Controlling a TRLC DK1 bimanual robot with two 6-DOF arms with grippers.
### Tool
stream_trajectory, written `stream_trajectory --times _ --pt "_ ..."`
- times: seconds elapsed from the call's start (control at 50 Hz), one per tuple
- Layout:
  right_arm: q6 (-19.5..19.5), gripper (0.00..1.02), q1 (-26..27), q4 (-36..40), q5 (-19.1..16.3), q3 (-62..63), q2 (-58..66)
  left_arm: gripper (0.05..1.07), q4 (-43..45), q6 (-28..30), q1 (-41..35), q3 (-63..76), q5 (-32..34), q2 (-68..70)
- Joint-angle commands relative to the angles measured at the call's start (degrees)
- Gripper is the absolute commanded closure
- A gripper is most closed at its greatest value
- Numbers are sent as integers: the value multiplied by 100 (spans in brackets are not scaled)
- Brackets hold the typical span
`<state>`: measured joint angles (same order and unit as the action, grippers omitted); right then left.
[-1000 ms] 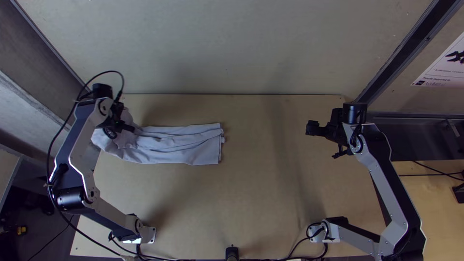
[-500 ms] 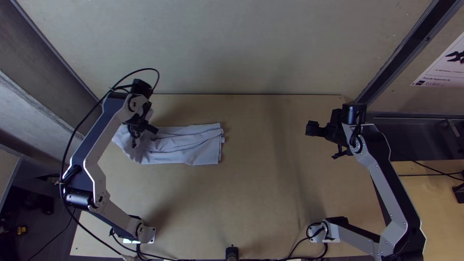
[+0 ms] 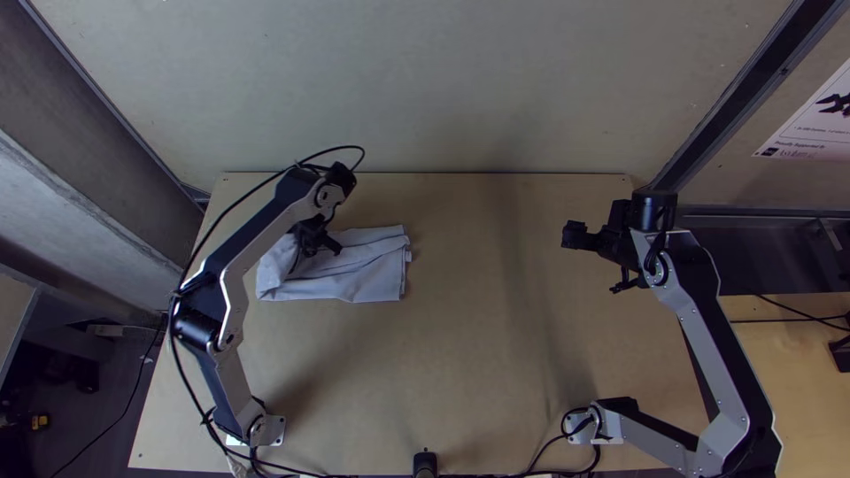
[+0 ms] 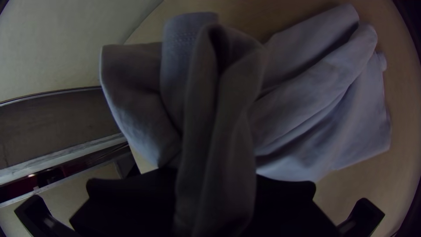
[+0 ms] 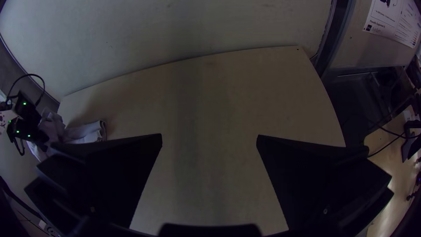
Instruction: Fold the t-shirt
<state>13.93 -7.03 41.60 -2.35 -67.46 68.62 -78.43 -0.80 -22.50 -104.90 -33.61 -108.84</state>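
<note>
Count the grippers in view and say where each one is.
2. The left gripper is over the folded, rumpled shirt, closed on a gathered part of it. The right gripper hangs over the right side of the table, fingers wide apart.

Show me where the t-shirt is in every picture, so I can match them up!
Top view: the t-shirt is on the wooden table, a bit left of the picture's middle.
Left wrist view: very close, with bunched cloth between the fingers of the left gripper and the rest beyond.
Right wrist view: small and far away, past one finger of the right gripper.
Landmark in all three: the left gripper, right at the t-shirt.
</note>
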Motion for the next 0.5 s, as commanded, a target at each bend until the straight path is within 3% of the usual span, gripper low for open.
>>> stream_trajectory --times 0.0,0.48 --pt "127 3 -27 -65 59 233 -156 104 -172 -351 -202 -259 -76 -270" --pt "162 3 -36 -188 50 541 -244 104 -172 -834 -896 -716 152 -973"
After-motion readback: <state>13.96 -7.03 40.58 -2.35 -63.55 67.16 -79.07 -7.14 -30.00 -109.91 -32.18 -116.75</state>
